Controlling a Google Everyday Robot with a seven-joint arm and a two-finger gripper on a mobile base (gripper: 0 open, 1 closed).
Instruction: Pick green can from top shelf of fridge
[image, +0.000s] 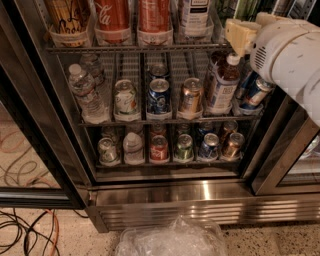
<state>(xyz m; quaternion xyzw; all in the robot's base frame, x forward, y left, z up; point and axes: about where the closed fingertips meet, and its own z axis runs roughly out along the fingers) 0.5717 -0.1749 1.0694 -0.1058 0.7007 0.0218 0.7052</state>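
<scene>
The gripper (243, 34) is held at the right end of the top shelf (125, 49) of the fridge (200, 197). The green can (238, 9) is seen just behind it on that shelf. Its grip is part open; whether it holds anything cannot be told.

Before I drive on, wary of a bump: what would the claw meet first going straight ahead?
Probably the green can on the top shelf, just behind the claw; depth is unclear.

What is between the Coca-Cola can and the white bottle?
Another tall red can, seen in the camera view. The gripper is farther right, by the top shelf.
</scene>
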